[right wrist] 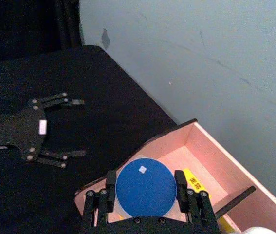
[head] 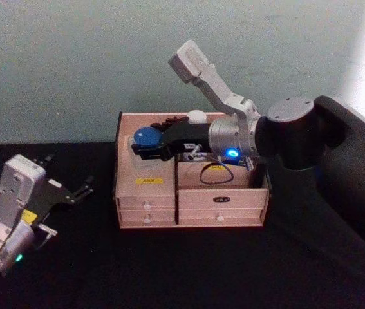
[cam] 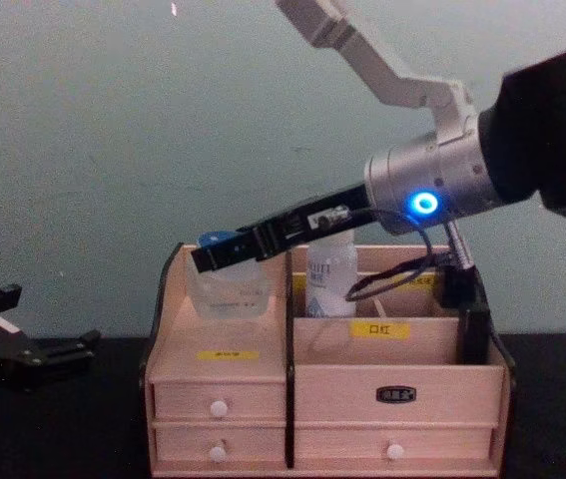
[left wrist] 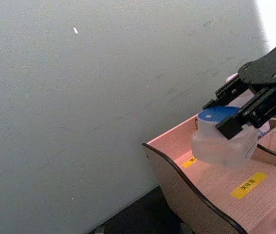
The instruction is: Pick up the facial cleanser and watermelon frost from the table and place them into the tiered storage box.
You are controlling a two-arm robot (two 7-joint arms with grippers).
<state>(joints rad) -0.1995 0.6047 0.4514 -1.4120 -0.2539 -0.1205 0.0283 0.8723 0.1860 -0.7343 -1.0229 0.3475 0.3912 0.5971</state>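
Head view is showing the right gripper (head: 145,149) near the centre of the frame, closed on the watermelon frost (head: 146,138) and holding it over the left compartment of the tiered storage box (head: 145,188). In the chest view the jar (cam: 229,286) is hanging just inside that compartment's rim, left of centre, and whether its base is touching the floor cannot be told. The facial cleanser (cam: 329,275) is already standing upright in the neighbouring rear compartment, at mid-frame. The left gripper (head: 79,191) is resting with its fingers spread above the black table (head: 169,270) at the lower left of the head view, holding nothing.

The step in hand looks like the release of the jar. To do it well, the arm should be lowering straight down until the base is seated, keeping the jar level and off the divider beside the bottle. The fingers should then be parting only enough to free the blue lid (right wrist: 143,185), and the gripper should be lifting vertically so it is not dragging the jar against the wall.
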